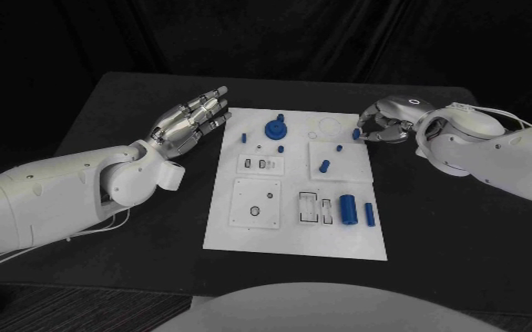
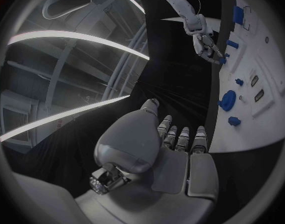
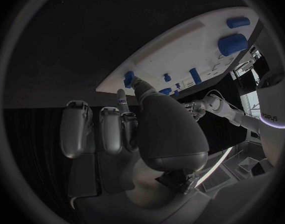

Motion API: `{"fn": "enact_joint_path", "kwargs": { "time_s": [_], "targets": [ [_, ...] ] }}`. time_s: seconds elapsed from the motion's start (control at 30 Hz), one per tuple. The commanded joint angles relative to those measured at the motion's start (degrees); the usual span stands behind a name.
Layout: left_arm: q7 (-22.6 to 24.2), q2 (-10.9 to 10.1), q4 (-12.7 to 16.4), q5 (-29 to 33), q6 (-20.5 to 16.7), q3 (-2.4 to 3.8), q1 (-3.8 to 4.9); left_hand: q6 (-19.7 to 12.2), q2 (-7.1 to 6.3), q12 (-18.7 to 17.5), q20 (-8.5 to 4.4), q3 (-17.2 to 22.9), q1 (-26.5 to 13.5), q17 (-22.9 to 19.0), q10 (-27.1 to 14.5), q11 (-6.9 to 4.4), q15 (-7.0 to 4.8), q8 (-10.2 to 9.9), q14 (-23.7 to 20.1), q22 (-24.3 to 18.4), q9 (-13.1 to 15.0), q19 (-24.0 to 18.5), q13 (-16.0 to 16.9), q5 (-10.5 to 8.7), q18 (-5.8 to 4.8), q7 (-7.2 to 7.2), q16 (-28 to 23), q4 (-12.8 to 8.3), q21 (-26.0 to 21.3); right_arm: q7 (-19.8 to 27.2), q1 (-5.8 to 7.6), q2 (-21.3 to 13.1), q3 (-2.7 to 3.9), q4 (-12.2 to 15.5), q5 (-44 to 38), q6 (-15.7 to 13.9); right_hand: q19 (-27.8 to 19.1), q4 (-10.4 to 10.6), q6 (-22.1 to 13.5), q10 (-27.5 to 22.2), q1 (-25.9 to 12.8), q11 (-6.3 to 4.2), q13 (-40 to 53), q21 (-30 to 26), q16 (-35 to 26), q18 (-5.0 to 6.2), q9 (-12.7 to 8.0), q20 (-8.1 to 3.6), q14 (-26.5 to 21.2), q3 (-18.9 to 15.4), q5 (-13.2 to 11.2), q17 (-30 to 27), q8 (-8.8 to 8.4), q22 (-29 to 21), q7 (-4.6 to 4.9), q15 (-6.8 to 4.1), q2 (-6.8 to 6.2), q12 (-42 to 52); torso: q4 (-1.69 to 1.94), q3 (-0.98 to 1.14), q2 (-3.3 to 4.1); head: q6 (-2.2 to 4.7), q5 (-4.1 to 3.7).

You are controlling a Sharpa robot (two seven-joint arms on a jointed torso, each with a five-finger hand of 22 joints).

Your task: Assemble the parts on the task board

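We judge assembly barely begun: loose parts (image 1: 348,210) lie across the task board (image 1: 290,244); right hand (image 1: 383,123) pinches a small blue part (image 1: 356,134) at its far right edge, left hand (image 1: 191,122) spread, holding nothing.

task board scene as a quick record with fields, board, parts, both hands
board: white task board lying flat mid-table on the black table
parts: blue gear-like piece near the far edge; short blue peg mid-board; large blue cylinder and a thinner blue pin at the near right
left robot hand: fingers extended, holding nothing, beside the board's left edge
right robot hand: at the board's far right corner, fingertips on a small blue part
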Motion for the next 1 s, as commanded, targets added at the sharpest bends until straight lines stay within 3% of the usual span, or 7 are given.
{"fn": "enact_joint_path", "kwargs": {
  "time_s": [0.03,0.23,0.5,1.0],
  "targets": [
    [0.5,0.0,0.1,0.2,0.8,0.05,-0.07,0.0,0.04,0.0,0.31,0.0,0.3,-0.1,0.0,0.32,0.39,0.3,0.2,-0.1,0.1,0.0,0.1,0.24,0.13,0.3,-0.2,-0.5,-0.2,-0.2,-0.32,0.2,0.03,-0.2,-0.1,0.3,0.4,0.1,0.0,6.1,0.4,-0.21,15.0,-0.2,0.3,-0.28,0.2,-0.1,4.0,-0.4,-0.5,4.4,0.44,7.4,-0.06,-0.24,-0.27,0.1,0.0,-0.02,0.01,-0.01,0.08],
    [0.5,-0.1,0.0,0.2,0.8,0.05,-0.07,0.0,0.04,0.0,0.31,0.0,0.3,-0.1,0.0,0.32,0.39,0.3,0.2,-0.1,0.1,0.0,0.1,0.24,0.13,0.3,-0.2,-0.5,-0.2,-0.4,-0.59,0.7,0.03,-0.5,-0.1,0.7,0.4,0.6,-1.0,6.1,0.2,-0.21,15.0,-0.3,0.3,-0.26,1.1,-0.13,4.0,-1.0,-2.9,4.3,1.23,7.4,-0.05,-0.24,-0.53,0.1,0.03,-0.01,0.0,-0.01,0.06],
    [0.4,0.0,-0.1,0.2,0.9,0.05,-0.08,0.0,0.04,0.0,0.31,0.0,0.3,-0.1,0.0,0.32,0.39,0.3,0.2,-0.1,0.1,0.0,0.1,0.24,0.13,0.3,-0.2,-0.5,-0.2,-0.6,-0.84,1.2,0.03,-1.0,-0.1,0.9,0.3,0.8,-2.5,6.1,0.2,-0.15,15.0,-0.6,0.1,-0.2,1.4,-0.12,3.9,-1.2,-3.5,4.0,1.25,7.3,0.03,-0.21,-0.68,0.1,0.01,0.0,-0.01,-0.01,-0.06],
    [0.1,0.0,-0.2,0.2,1.2,0.05,-0.11,0.2,0.05,0.0,0.32,0.1,0.2,-0.1,0.1,0.4,0.39,0.4,0.2,-0.1,0.1,0.0,0.1,0.25,0.11,0.38,-0.2,-0.6,-0.2,-0.5,-0.94,1.9,0.04,-1.6,-0.1,0.2,0.3,0.4,-2.7,6.1,1.6,-0.05,15.0,-0.9,0.1,-0.16,3.1,-0.04,3.9,-0.6,0.6,3.9,3.53,7.4,0.12,-0.13,0.56,0.1,0.0,0.01,0.0,-0.01,0.05]
  ]
}}
